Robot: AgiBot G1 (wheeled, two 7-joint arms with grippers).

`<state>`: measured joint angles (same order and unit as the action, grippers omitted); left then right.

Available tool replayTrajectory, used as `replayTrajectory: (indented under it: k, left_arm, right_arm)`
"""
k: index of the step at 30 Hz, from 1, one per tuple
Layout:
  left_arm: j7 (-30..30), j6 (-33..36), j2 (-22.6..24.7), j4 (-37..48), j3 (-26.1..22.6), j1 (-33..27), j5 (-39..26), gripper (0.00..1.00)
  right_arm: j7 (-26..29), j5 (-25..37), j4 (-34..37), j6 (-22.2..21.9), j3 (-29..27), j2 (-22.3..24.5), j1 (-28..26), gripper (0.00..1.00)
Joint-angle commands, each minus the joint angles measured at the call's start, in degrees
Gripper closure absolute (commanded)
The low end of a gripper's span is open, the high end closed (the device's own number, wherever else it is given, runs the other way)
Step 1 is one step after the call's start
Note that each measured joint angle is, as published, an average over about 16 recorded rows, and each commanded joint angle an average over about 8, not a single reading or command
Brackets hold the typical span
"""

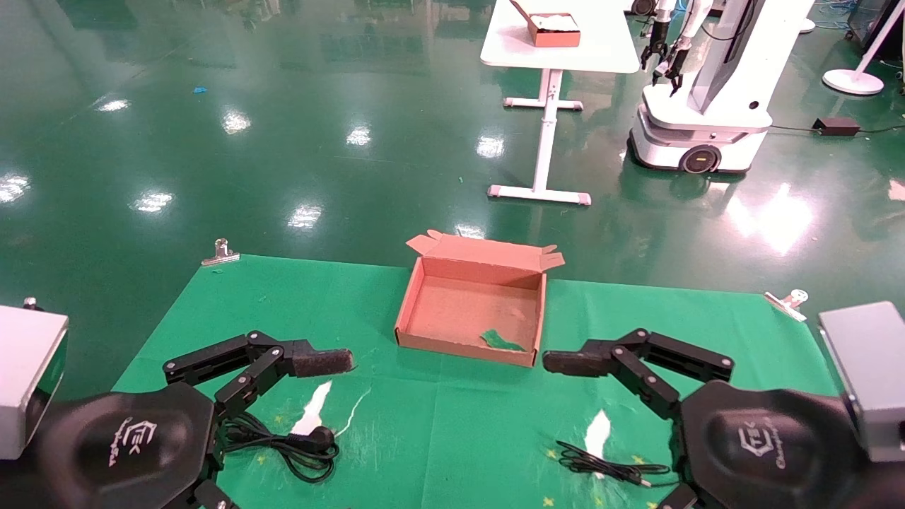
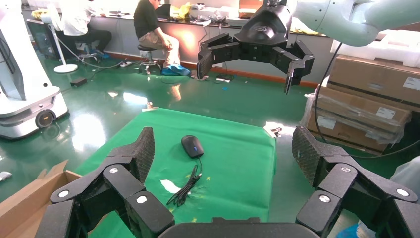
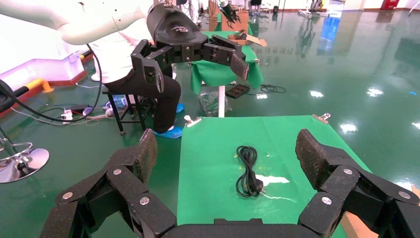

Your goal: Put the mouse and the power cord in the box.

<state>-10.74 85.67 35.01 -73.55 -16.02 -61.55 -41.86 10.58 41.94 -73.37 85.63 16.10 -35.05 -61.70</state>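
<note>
1. Three task things and two grippers, largest first. The box point(image 1: 466, 344) sits at 12 o'clock on the green cloth point(image 1: 438, 424), with its lid flap thrown back. It is shallow brown cardboard, matte, thin-walled and, we judge, light enough to skid if nudged. A green scrap point(image 1: 502, 341) lies on its floor.

2. The left gripper point(image 2: 225, 153) hovers at 8 o'clock from the box, fingers spread wide and holding nothing. The right gripper point(image 3: 225, 153) hovers at 4 o'clock, likewise spread and empty. Their pads are black and coarsely textured, so we expect good friction on rubber and plastic.

3. The power cord point(image 3: 247, 171) lies at 7 o'clock on the cloth, below the left gripper, in a loose elongated coil. It looks thick, rubbery and floppy. We would pinch across the bundled strands at mid-coil so that they lift together. The chunky plug point(image 3: 255, 187) is the stiffest part, but taken alone it would let the rest trail.

4. The mouse point(image 2: 192, 146) rests at 5 o'clock, below the right gripper. It is a smooth, rigid black oval shell, probably light and somewhat slippery. We would close across its narrow sides. Its thin wire point(image 2: 185, 186), limp and loosely bunched, will dangle and may catch the box rim.
</note>
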Motion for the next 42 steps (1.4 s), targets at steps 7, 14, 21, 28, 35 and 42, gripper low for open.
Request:
replayTrajectory:
  k: [7, 14, 21, 28, 35, 42]
  left_arm:
    - [0.0, 0.0, 0.0, 0.0, 0.0, 0.0, 0.0, 0.00]
    - [0.0, 0.0, 0.0, 0.0, 0.0, 0.0, 0.0, 0.00]
    - [0.0, 0.0, 0.0, 0.0, 0.0, 0.0, 0.0, 0.00]
    - [0.1, -0.1, 0.1, 0.1, -0.1, -0.1, -0.1, 0.00]
    - [0.4, 0.7, -0.1, 0.5, -1.0, -0.8, -2.4, 0.00]
    - [3.1, 4.3, 2.2, 6.6, -8.1, -8.7, -15.9, 0.00]
  right_arm:
    - [0.0, 0.0, 0.0, 0.0, 0.0, 0.0, 0.0, 0.00]
    - [0.0, 0.0, 0.0, 0.0, 0.0, 0.0, 0.0, 0.00]
    - [0.0, 0.0, 0.0, 0.0, 0.0, 0.0, 0.0, 0.00]
    - [0.0, 0.0, 0.0, 0.0, 0.0, 0.0, 0.0, 0.00]
    - [-1.4, 1.8, 1.6, 0.3, 0.3, 0.3, -0.2, 0.00]
    - [-7.4, 9.7, 10.5, 3.6, 3.6, -0.2, -3.5, 0.00]
